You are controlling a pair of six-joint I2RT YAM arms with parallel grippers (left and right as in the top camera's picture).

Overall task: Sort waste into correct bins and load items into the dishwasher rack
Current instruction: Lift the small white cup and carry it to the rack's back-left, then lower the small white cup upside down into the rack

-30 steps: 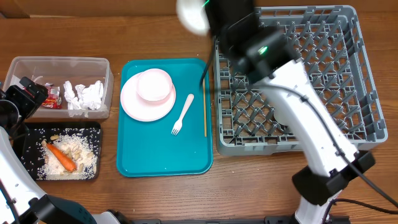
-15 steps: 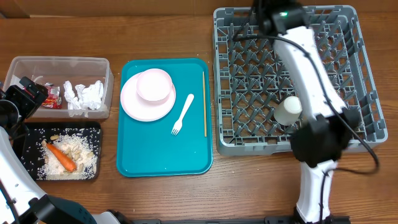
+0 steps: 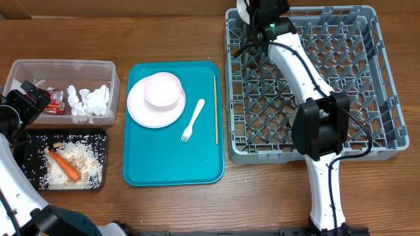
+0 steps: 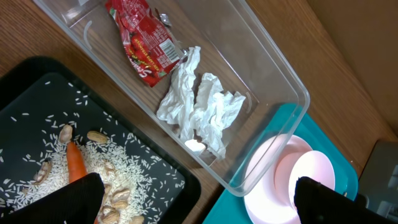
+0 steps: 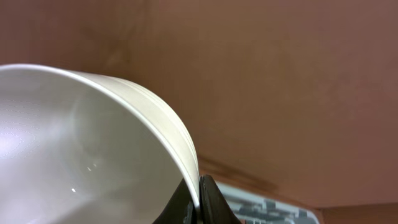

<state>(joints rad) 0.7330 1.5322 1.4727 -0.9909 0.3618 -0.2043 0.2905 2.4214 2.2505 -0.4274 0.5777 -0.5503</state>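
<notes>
The rack (image 3: 380, 98) spreads out below and to the right of my right gripper (image 5: 200, 202), which hangs over the rack's far left corner. That gripper is pinched tight on the thin rim of a white bowl (image 5: 81, 149), one finger inside the wall and one outside. I judge the rim pinch is there so the bowl can hang tilted and be tipped down between the pegs. I see a white cup loaded in the rack, though the arm covers most of it.

The teal tray (image 3: 164, 164) lies left of that gripper and nearer me, holding what is left to load. On it a plate (image 3: 141, 111) carries a second bowl (image 3: 163, 90). The fork (image 3: 193, 120) and a chopstick (image 3: 216, 111) lie beside them, towards the rack.

My left gripper (image 4: 199, 196) is spread wide and holds nothing. It hovers over the seam between the two bins. The tub (image 3: 62, 63) lies ahead of it with the dry waste: tissue (image 4: 199, 106) and wrapper (image 4: 146, 43). The black tray (image 3: 33, 141) lies under its near side with the food waste: carrot (image 4: 76, 165) and rice (image 4: 134, 168). Sorting looks done, so my guess is this arm just waits clear of the teal tray.
</notes>
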